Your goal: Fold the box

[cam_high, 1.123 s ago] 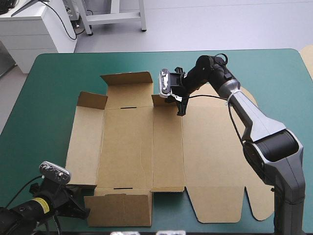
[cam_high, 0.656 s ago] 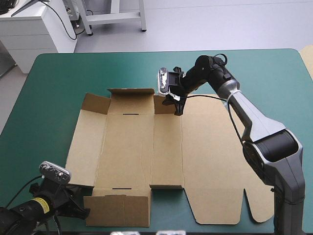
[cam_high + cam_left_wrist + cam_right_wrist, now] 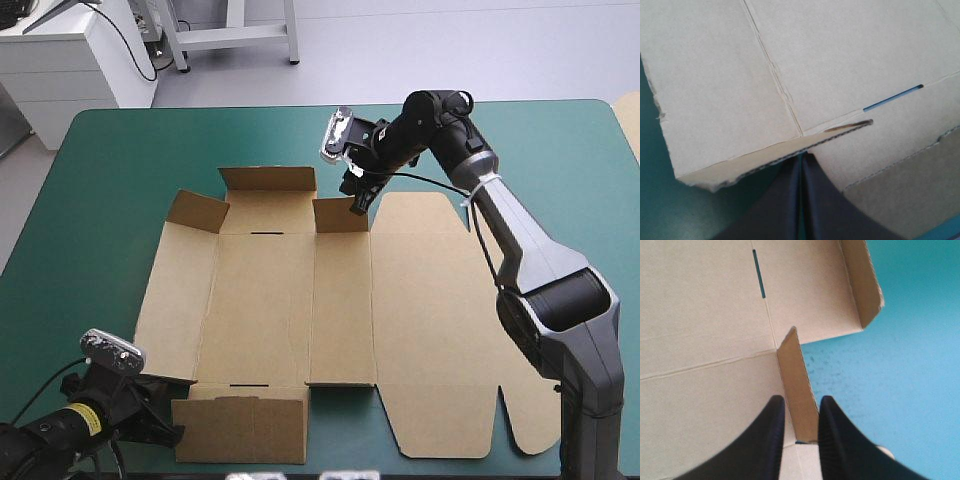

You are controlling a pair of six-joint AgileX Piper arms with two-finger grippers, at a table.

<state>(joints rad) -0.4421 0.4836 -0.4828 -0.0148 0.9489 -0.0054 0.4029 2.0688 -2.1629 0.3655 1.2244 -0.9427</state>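
1. Box (image 3: 260,300) lies open as a cut brown sheet at the middle of the teal-green desk (image 3: 120,150), reaching almost to the 6 o'clock edge.
2. Since just before, the right end effector (image 3: 358,203) has risen and drawn back toward 12 o'clock. Its black fingers are nearly together, with the small corner flap (image 3: 340,215) let go below them; that flap stands up from the sheet.
3. The far middle flap (image 3: 268,178), which was tipped almost upright a moment earlier, has relaxed and shows more of its face again. The far left flap (image 3: 195,210) is part raised.
4. In my judgement the 12 o'clock wall is only creased, not yet tucked, so the fold is at an early stage. The near flap (image 3: 240,430) at 6 o'clock is folded up.
5. The left end effector (image 3: 801,165) sits at the 7 o'clock corner. Its fingers are pressed together in one arch, the tips hidden under a lifted board edge, and no board shows between them.
6. The long axis of the sheet runs from 9 to 3 o'clock. The broad lid panel with its rounded tabs points toward 3 o'clock, and the slotted base panels lie toward 9.
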